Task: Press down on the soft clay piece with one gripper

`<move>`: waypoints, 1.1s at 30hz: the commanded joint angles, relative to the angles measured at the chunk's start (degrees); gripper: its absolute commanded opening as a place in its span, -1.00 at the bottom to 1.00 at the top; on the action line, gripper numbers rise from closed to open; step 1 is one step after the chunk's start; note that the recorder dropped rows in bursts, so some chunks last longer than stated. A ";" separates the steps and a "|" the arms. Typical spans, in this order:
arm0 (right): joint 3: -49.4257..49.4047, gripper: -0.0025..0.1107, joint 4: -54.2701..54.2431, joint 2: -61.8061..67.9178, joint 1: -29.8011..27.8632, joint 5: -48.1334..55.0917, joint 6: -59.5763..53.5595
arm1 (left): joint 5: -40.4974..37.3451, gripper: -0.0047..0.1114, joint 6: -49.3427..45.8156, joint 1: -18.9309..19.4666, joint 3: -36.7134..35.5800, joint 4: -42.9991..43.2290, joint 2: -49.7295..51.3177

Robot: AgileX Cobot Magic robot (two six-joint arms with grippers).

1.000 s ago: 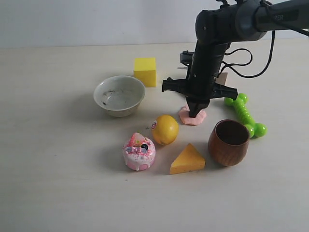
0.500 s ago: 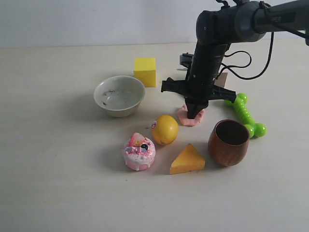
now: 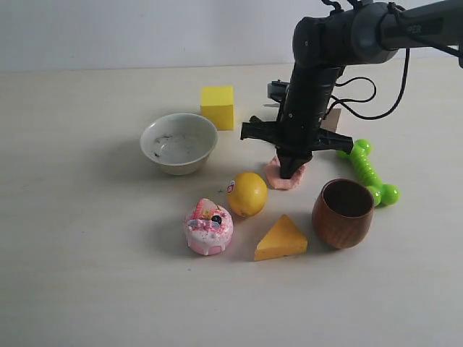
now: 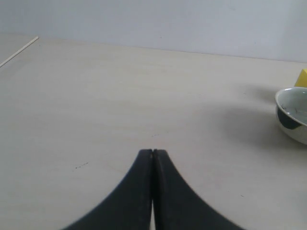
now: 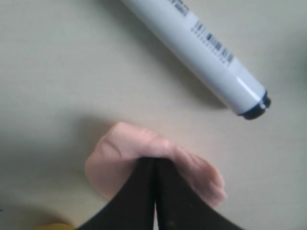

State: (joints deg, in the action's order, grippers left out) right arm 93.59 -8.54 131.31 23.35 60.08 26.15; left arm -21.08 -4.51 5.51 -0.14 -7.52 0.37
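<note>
Ext. cam: high, tilted down, mid-range, takes in the whole worktop. L wrist cam: low, near level, looks past left end effector across the worktop to the bowl, shared w/ ext. R wrist cam: straight down, v. close on clay lump & pen; lump shared w/ ext.

We take this for a robot lab bench: a bare pale table, a blank wall, and a toy cake, toy cheese wedge and yellow block as props.
</note>
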 commanded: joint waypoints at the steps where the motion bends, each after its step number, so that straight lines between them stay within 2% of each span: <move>1: -1.90 -0.96 1.64 0.46 0.65 1.13 -0.58 | 0.66 -0.92 0.16 -0.29 0.14 -0.34 -0.37; 19: -1.90 -0.96 4.29 -4.62 0.65 -0.74 -0.58 | 0.66 -0.92 0.16 -0.29 0.14 -0.34 -0.37; 33: -1.90 -0.95 2.45 -4.50 0.65 -3.85 -2.99 | 0.66 -0.92 0.16 -0.29 0.14 -0.34 -0.37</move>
State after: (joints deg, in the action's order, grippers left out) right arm 91.82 -5.85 127.45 23.94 57.59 23.79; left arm -21.08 -4.51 5.51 -0.14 -7.52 0.37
